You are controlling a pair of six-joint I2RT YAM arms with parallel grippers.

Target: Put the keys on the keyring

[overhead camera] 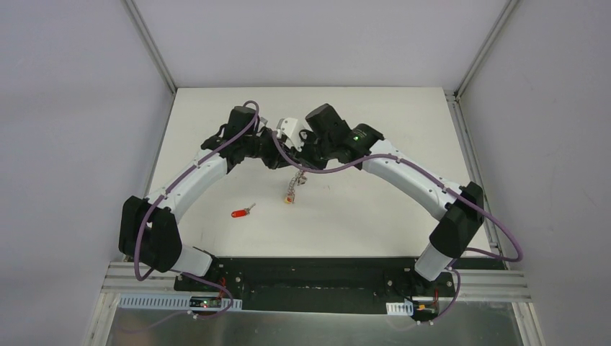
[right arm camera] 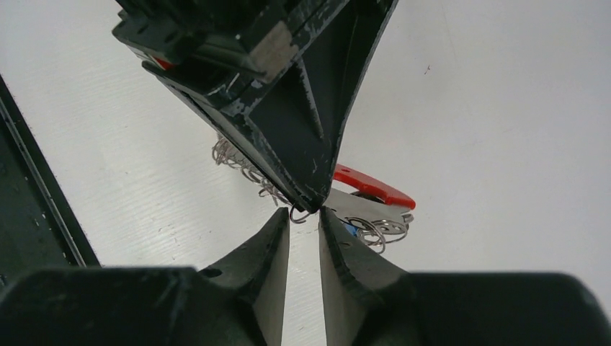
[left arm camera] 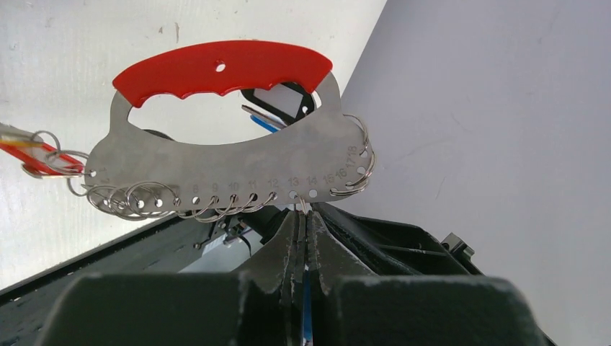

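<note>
Two arms [overhead camera: 194, 173] meet upper centre, and I see the left gripper [left arm camera: 302, 215] pinching the keyring [left arm camera: 216, 155] by its steel lower edge, the right gripper [right arm camera: 304, 220] with jaws slightly apart beside the wire rings [right arm camera: 382, 229], and a red-headed key [overhead camera: 242, 212] on the table [overhead camera: 375, 216], lower left.

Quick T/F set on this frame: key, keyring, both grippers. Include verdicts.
1. The red key lies on the table, apart from both grippers. True.
2. The left gripper is open. False: it is shut, pinching a ring at the lower edge of the keyring.
3. The right gripper holds the red key. False: its jaws stand slightly apart with a wire ring's end between them.
4. The keyring's plate has a red band along one edge. True.
</note>
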